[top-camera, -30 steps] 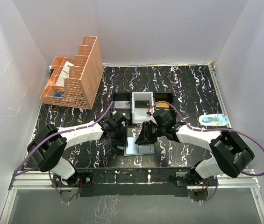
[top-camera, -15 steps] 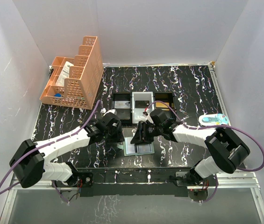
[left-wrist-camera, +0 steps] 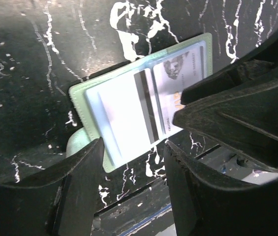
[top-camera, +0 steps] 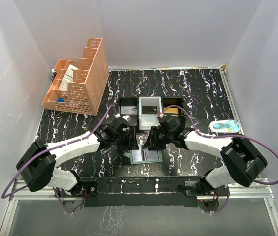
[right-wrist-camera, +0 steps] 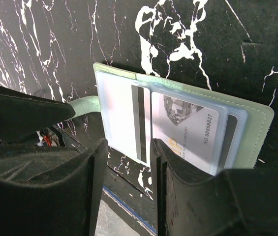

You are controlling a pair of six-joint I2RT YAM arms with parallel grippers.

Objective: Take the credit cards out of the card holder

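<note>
The card holder (top-camera: pixel 146 157) lies open on the black marble table near the front edge, grey-green rim, shiny clear pockets. It shows in the left wrist view (left-wrist-camera: pixel 87 103) and the right wrist view (right-wrist-camera: pixel 257 128). A white card with a dark stripe (right-wrist-camera: pixel 124 120) sits in one panel and a silver card with a diamond logo (right-wrist-camera: pixel 188 123) in the other. My left gripper (top-camera: pixel 129 142) is open at the holder's left edge, jaws apart and empty (left-wrist-camera: pixel 134 162). My right gripper (top-camera: pixel 151 141) is open above the holder (right-wrist-camera: pixel 129 157), one finger (right-wrist-camera: pixel 202 196) over the silver card's panel.
A black-and-white three-compartment tray (top-camera: pixel 149 102) stands just behind the grippers. An orange lattice organiser (top-camera: pixel 77 81) is at the back left. A small white and blue object (top-camera: pixel 225 126) lies at the right. The table's front edge runs just below the holder.
My left arm swung out and back, and its gripper has risen a little at the holder's left edge. My right gripper shifted slightly over the holder. The holder stays open in place.
</note>
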